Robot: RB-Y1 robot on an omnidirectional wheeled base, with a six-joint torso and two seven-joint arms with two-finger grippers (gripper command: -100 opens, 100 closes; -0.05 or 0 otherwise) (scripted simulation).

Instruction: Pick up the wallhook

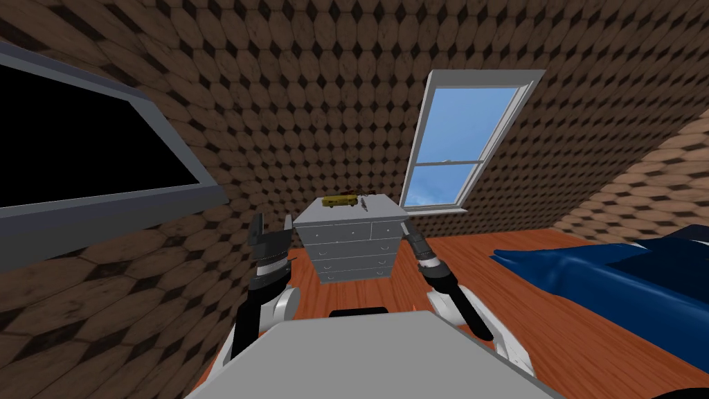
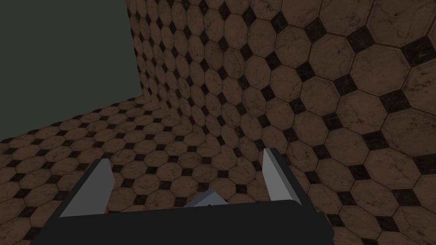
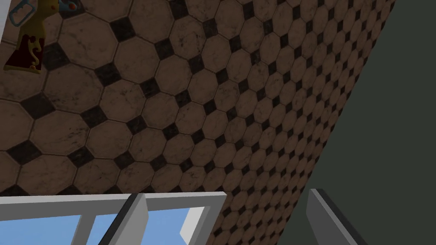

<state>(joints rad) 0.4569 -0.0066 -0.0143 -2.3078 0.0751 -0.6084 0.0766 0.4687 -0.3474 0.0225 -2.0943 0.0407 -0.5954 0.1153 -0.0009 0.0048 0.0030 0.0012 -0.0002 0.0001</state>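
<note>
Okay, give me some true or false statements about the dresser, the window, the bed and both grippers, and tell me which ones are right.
1. The left gripper has its fingers open. True.
2. A yellow object lies on top of the dresser. True.
3. The window is to the left of the dresser in the head view. False: it is to the dresser's right.
4. The right gripper is shut on a thing. False: it is open, with nothing between its fingers.
5. The bed has a red cover. False: the cover is blue.
</note>
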